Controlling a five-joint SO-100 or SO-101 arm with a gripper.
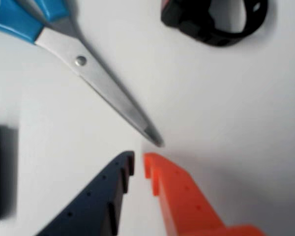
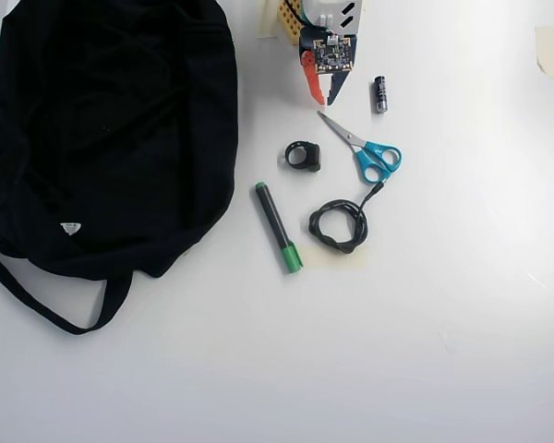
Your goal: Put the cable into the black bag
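Note:
In the overhead view the cable (image 2: 315,227) lies as a small loose black ring on the white table, its plug end pointing up toward the scissors. It is out of the wrist view. The black bag (image 2: 111,129) fills the left of the overhead view, with a strap (image 2: 37,305) trailing below it and a tiny white tag. My gripper (image 2: 324,100) hangs at the top centre, well above the cable and right of the bag. In the wrist view my gripper (image 1: 139,158) has its orange and dark fingers nearly together, with nothing between them.
Blue-handled scissors (image 2: 365,149) (image 1: 108,93) point their tip at my fingertips. A chunky black ring-shaped object (image 2: 304,156) (image 1: 214,22) sits between gripper and cable. A green-capped marker (image 2: 278,227) lies left of the cable, and a battery (image 2: 380,93) right of the gripper.

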